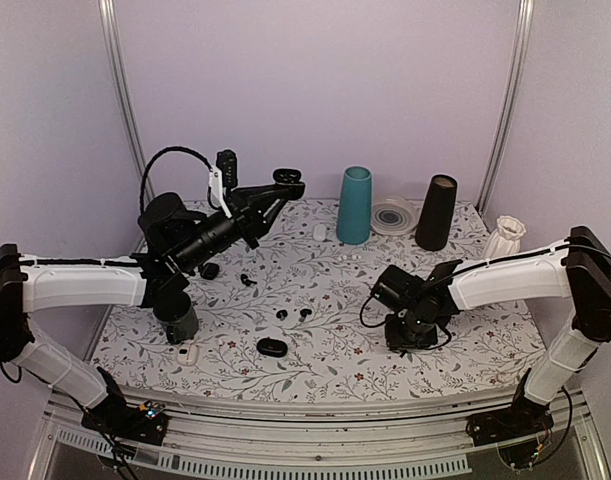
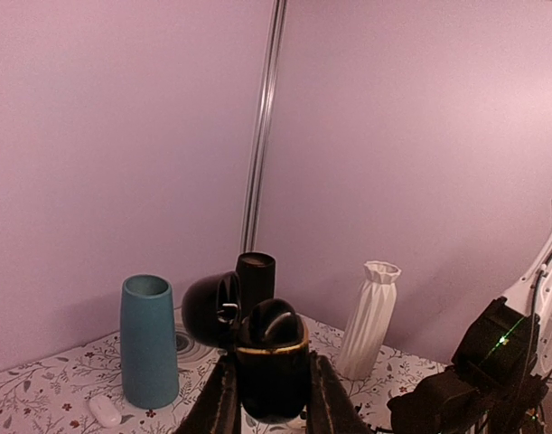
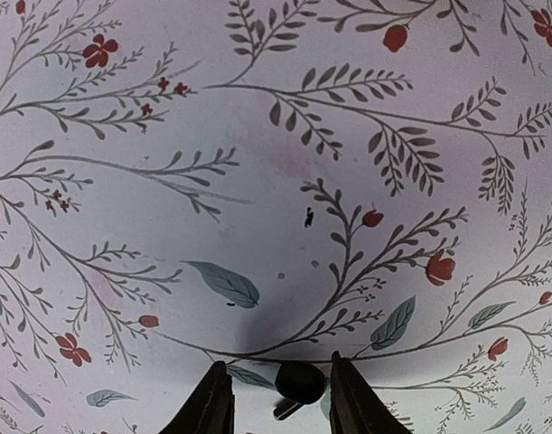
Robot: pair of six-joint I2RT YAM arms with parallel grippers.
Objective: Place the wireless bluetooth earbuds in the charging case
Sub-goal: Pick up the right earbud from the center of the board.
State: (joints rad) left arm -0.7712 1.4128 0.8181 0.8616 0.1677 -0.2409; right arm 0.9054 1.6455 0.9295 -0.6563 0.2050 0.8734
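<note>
Grabbing that earbud (image 3: 300,382) is going to be fiddly, heads up. It's tiny, glossy and probably weighs next to nothing, so I'd expect it to squirt out sideways if you pinch the round head. I'd squeeze across the fat part of the body, gently, and leave the stem free so you can steer it into the socket later. It looks like hard plastic, so it shouldn't deform, but a drop could send it skittering.

Right now it's lying on the table (image 1: 465,340), right of the middle, straight under your right gripper (image 3: 279,380). The jaws sit narrow on either side of it, with a sliver of gap showing on one side, so I wouldn't call it gripped yet. Your right arm (image 1: 505,275) reaches in low with the wrist pointing straight down.

Your left gripper (image 2: 272,402) is clamped on the black case (image 2: 274,362), lid (image 2: 212,307) flipped open and facing up. The left arm (image 1: 85,283) is lifted well above the table, wrist aimed toward the back wall. Something dark sits in the case mouth, but I can't tell what.
</note>
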